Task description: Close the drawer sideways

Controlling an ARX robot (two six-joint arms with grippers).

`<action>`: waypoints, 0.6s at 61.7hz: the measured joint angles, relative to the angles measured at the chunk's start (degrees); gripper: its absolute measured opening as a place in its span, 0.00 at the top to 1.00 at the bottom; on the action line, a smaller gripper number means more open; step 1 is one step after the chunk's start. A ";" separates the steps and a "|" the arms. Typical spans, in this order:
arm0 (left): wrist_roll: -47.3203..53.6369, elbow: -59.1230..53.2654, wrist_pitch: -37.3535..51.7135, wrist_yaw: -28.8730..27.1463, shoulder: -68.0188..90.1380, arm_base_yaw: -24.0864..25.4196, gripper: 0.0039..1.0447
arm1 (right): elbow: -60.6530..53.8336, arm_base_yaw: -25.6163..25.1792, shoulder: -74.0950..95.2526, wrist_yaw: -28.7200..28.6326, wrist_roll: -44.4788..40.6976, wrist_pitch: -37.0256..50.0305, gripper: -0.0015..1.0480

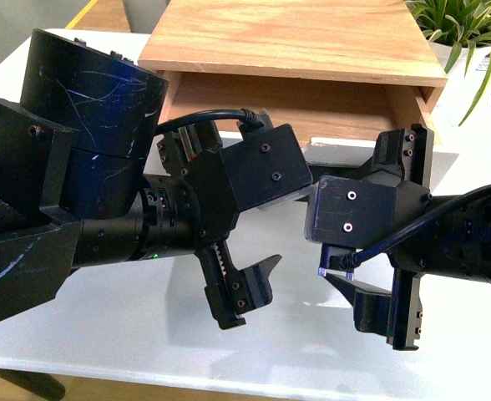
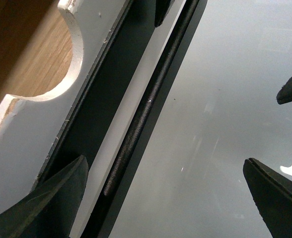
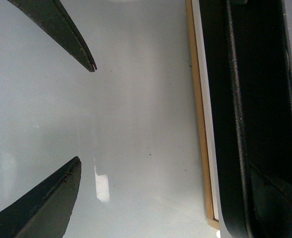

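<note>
In front, the drawer [image 1: 312, 109] is sitting pulled out of its wooden cabinet [image 1: 296, 38] on the desk [image 1: 312, 342]. The left gripper [image 2: 168, 198] is holding its fingers wide and empty near the black bar handle [image 2: 146, 109]. The right gripper [image 3: 85, 115] is likewise holding its fingers wide, over the desk.

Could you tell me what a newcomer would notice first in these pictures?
The left gripper and right gripper, both open, crowd the foreground over the white table. Behind them stands a wooden cabinet with the drawer pulled out, its black bar handle running close by the left gripper.
</note>
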 joint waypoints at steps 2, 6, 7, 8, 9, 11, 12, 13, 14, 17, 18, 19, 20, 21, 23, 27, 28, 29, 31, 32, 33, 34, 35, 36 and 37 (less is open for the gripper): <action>0.00 0.11 -0.13 -0.17 0.00 0.07 0.08 | 0.07 0.00 0.11 0.11 0.02 0.09 0.09; 0.00 0.28 -0.37 -0.22 0.02 0.13 0.08 | 0.26 0.00 0.28 0.37 0.09 0.35 0.09; 0.00 0.31 -0.42 -0.24 0.04 0.13 0.08 | 0.28 -0.02 0.33 0.44 0.09 0.39 0.09; 0.02 0.33 -0.44 -0.24 0.04 0.13 0.08 | 0.31 -0.02 0.37 0.48 0.11 0.44 0.09; 0.00 0.37 -0.46 -0.24 0.07 0.15 0.08 | 0.37 -0.02 0.42 0.48 0.15 0.52 0.09; 0.00 0.44 -0.55 -0.24 0.11 0.17 0.08 | 0.42 -0.02 0.52 0.50 0.17 0.57 0.09; 0.00 0.52 -0.63 -0.22 0.15 0.20 0.08 | 0.44 -0.02 0.57 0.50 0.20 0.61 0.09; 0.02 0.57 -0.68 -0.22 0.20 0.22 0.08 | 0.46 -0.07 0.66 0.57 0.22 0.72 0.09; 0.02 0.61 -0.70 -0.22 0.24 0.24 0.08 | 0.48 -0.07 0.70 0.57 0.22 0.74 0.09; 0.11 0.70 -0.70 -0.24 0.37 0.26 0.08 | 0.52 -0.09 0.94 0.59 0.22 0.87 0.09; 0.13 0.72 -0.70 -0.24 0.42 0.26 0.08 | 0.55 -0.09 0.96 0.59 0.22 0.92 0.09; 0.11 0.74 -0.70 -0.22 0.42 0.28 0.08 | 0.57 -0.09 0.98 0.61 0.22 0.98 0.09; 0.11 0.76 -0.70 -0.20 0.44 0.28 0.08 | 0.59 -0.09 1.03 0.66 0.24 1.07 0.09; 0.11 0.79 -0.70 -0.22 0.44 0.28 0.08 | 0.59 -0.11 1.03 0.66 0.26 1.09 0.09; 0.11 0.83 -0.72 -0.20 0.46 0.28 0.08 | 0.61 -0.13 1.11 0.68 0.28 1.14 0.09; -0.04 0.96 -0.76 -0.20 0.52 0.28 0.08 | 0.76 -0.13 1.22 0.70 0.31 1.36 0.09; -0.04 0.96 -0.76 -0.20 0.52 0.28 0.08 | 0.79 -0.15 1.29 0.70 0.33 1.46 0.09; -0.04 0.96 -0.76 -0.20 0.52 0.28 0.08 | 0.79 -0.15 1.31 0.70 0.35 1.51 0.09; -0.07 1.01 -0.76 -0.20 0.55 0.28 0.08 | 0.79 -0.20 1.33 0.70 0.37 1.62 0.09; -0.09 1.03 -0.76 -0.20 0.55 0.28 0.08 | 0.79 -0.24 1.36 0.70 0.39 1.68 0.09; -0.09 1.05 -0.76 -0.20 0.57 0.28 0.08 | 0.79 -0.24 1.38 0.70 0.42 1.77 0.09; -0.09 1.07 -0.76 -0.20 0.59 0.28 0.08 | 0.79 -0.26 1.42 0.70 0.42 1.86 0.09; -0.09 1.07 -0.76 -0.20 0.63 0.28 0.08 | 0.79 -0.26 1.44 0.72 0.42 1.90 0.09; -0.09 1.09 -0.76 -0.20 0.63 0.28 0.08 | 0.79 -0.26 1.44 0.72 0.42 1.90 0.09; -0.09 1.14 -0.76 -0.20 0.63 0.28 0.08 | 0.79 -0.31 1.44 0.72 0.44 1.92 0.09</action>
